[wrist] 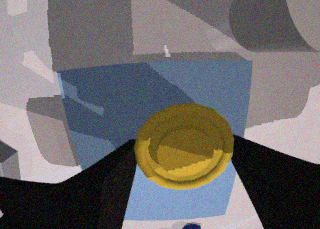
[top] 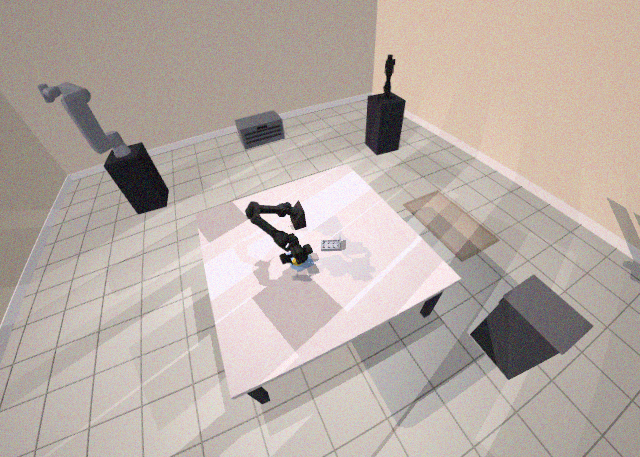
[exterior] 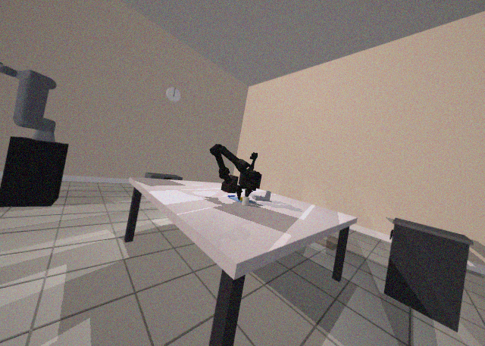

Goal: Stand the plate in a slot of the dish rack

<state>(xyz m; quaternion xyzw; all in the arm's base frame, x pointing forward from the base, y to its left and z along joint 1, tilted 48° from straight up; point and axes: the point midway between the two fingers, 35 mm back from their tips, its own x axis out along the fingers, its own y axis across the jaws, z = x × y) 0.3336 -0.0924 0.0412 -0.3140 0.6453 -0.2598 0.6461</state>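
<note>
The yellow round plate (wrist: pixel 185 151) (top: pixel 295 260) lies face up over a blue square base. My gripper (wrist: pixel 183 143) (exterior: pixel 243 197) is shut on the plate, with one black finger against its left edge and the other against its right edge in the wrist view. Whether the plate touches the base is not clear. The small grey dish rack (top: pixel 331 244) (exterior: pixel 261 197) stands on the table to the right of the gripper in the top and exterior views. A corner of the rack (wrist: pixel 7 161) shows at the left edge of the wrist view.
The blue square base (wrist: pixel 100 81) is under the plate. A pale cylinder (exterior: pixel 245 201) (wrist: pixel 305 14) stands close to the gripper. A small dark blue thing (wrist: pixel 191 226) shows at the bottom of the wrist view. The white table (top: pixel 382 281) carries them all.
</note>
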